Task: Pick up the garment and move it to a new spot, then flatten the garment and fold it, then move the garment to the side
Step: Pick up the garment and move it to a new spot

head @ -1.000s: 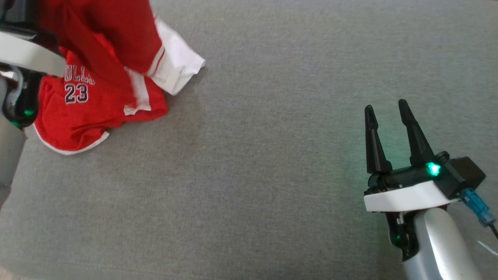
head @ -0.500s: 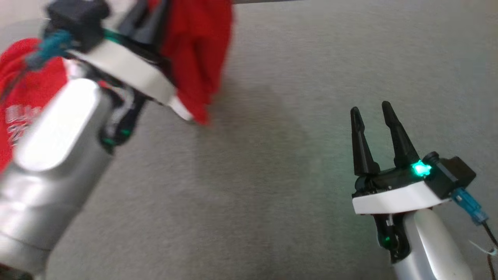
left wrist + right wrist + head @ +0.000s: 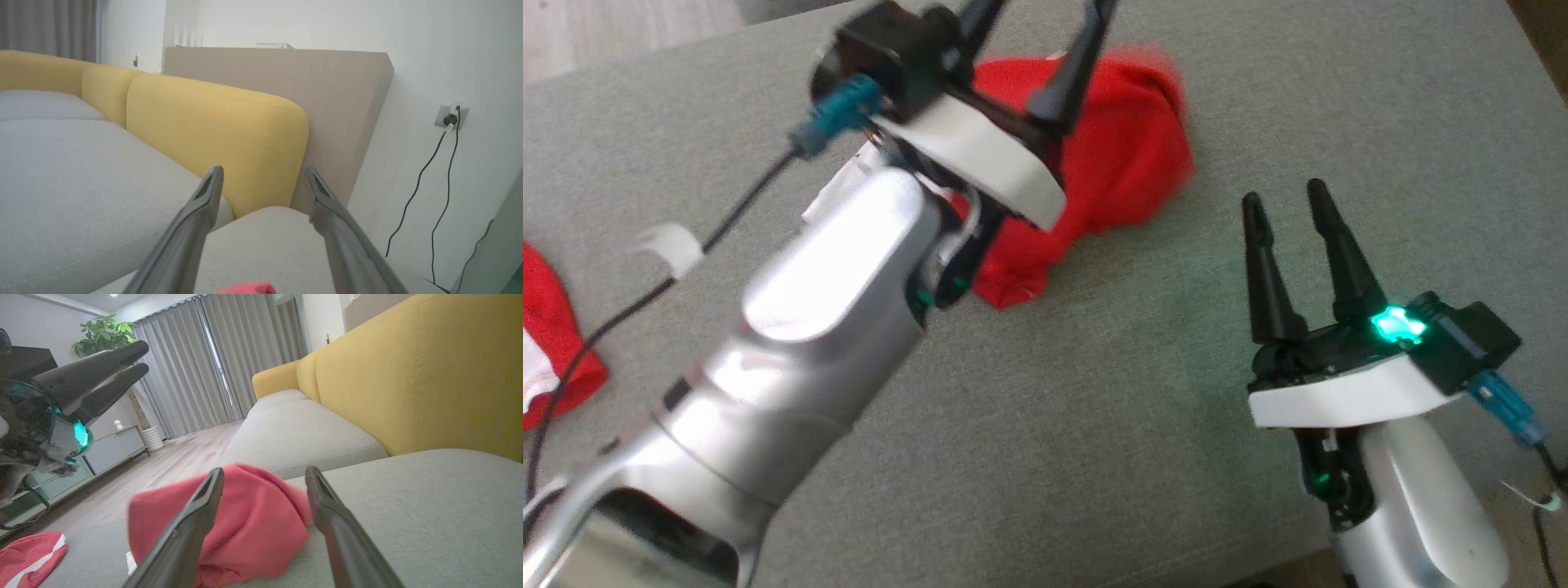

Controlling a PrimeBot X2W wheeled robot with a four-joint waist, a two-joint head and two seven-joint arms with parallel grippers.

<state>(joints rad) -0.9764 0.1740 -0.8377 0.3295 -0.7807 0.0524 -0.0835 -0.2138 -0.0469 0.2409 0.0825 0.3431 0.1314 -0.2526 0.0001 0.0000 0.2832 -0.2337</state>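
Head view first: my left end effector (image 3: 1041, 16) is up at the top, fingers spread wide with nothing between them. The red garment (image 3: 1119, 171) sits in a blurred heap on the gray sofa cushion (image 3: 1094, 425), just beyond and beneath that left end effector and partly hidden behind its wrist. My right end effector (image 3: 1284, 196) hovers low on the right, jaws apart and empty. The garment is ahead of it and off to its left, not touching. A second red piece (image 3: 547, 335) with white trim lies well behind my left arm at the frame's left edge.

Over to the left wrist view: my left end effector (image 3: 263, 169) is open and holds nothing. A sliver of the red garment (image 3: 245, 289) peeks in right under the finger bases. Ahead of the fingertips stands the yellow backrest (image 3: 212, 122), and off to the right a wall socket (image 3: 449, 118) has a cable hanging from it.

Right wrist view now: my right end effector (image 3: 264, 470) is wide open. The red garment (image 3: 253, 522) lies heaped on the cushion just beyond the fingers, showing between them and spilling past the left one. I can't tell whether the left finger brushes it. My left end effector (image 3: 139, 358) hangs up and to the left. The second red piece (image 3: 28, 555) is low at the left.
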